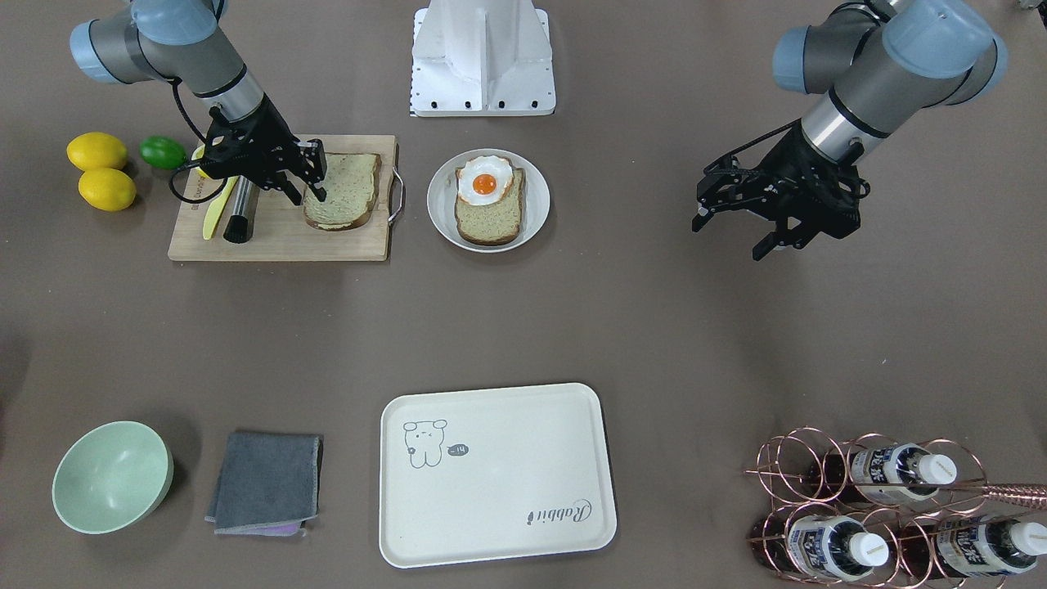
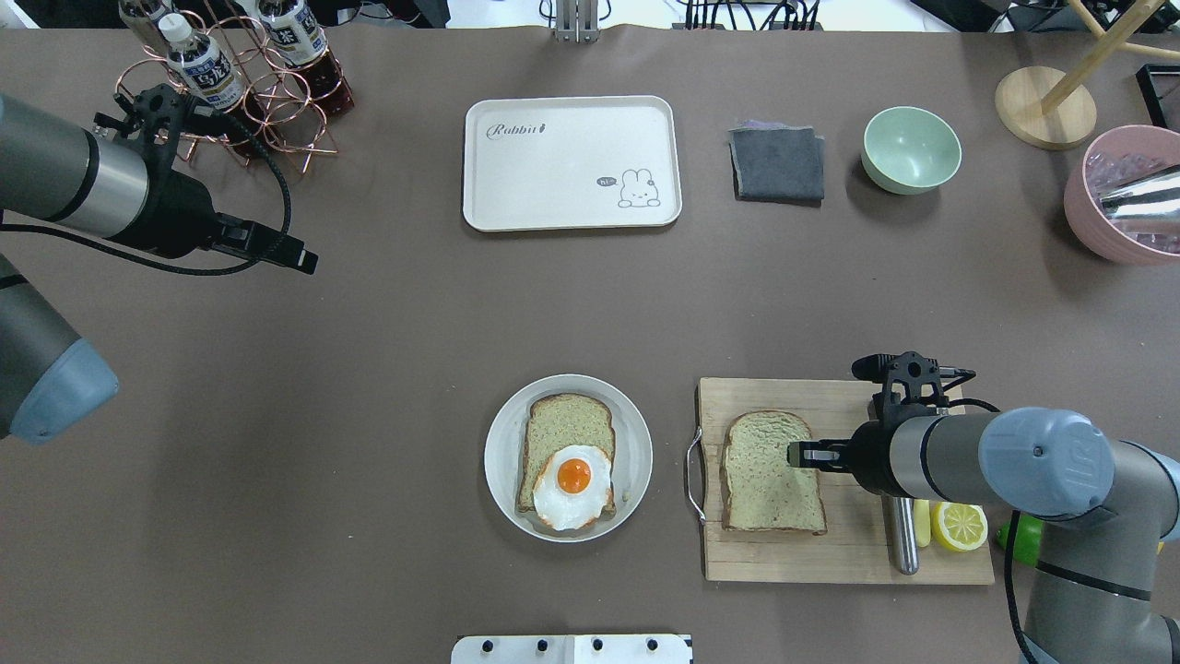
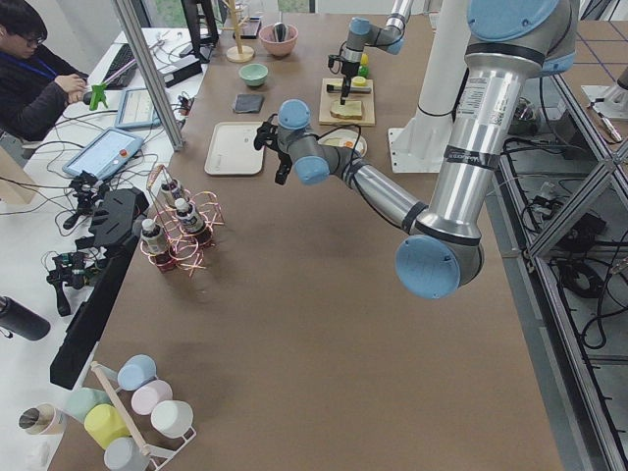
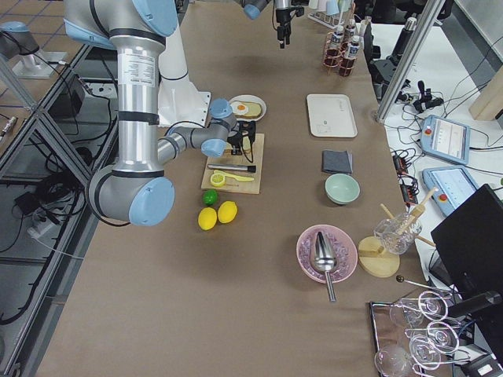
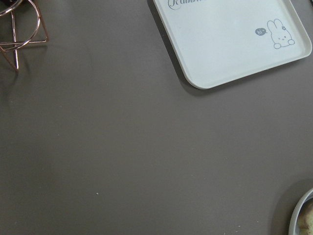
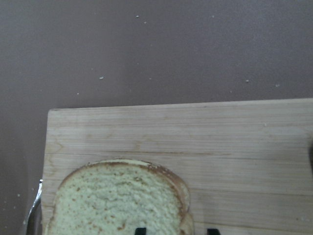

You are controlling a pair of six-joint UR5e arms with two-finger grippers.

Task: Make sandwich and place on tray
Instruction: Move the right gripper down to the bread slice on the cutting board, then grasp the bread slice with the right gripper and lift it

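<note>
1. A round white plate (image 1: 442,219) on the brown counter (image 1: 622,327) carries a squarish tan bread slice with a dark crust (image 1: 491,221). A white fried egg with an orange yolk (image 1: 484,182) lies on the end of that slice nearer the robot.
2. The second tan bread slice (image 1: 342,190) lies flat on a wooden cutting board (image 1: 278,241), just beside the plate on the robot's right.
3. The large cream rectangular tray (image 1: 507,491) lies well apart from the plate, on the side away from the robot.
4. The overhead view shows only one dark finger of the right hand (image 2: 811,455), over the board slice's edge farther from the plate. The right wrist view shows two fingertips (image 6: 140,230), one over the crumb and one beyond the crust over the board.
5. The right hand is half open and closing, with its jaws apart astride that crust and gripping nothing. Whether the tips touch the bread cannot be told.
6. In the front view the left hand (image 1: 730,236) is spread wide and holds nothing. It hangs above the counter, well apart from the plate on the robot's left. Its wrist view takes in counter, some copper rack wire, a tray corner and a sliver of plate rim.
</note>
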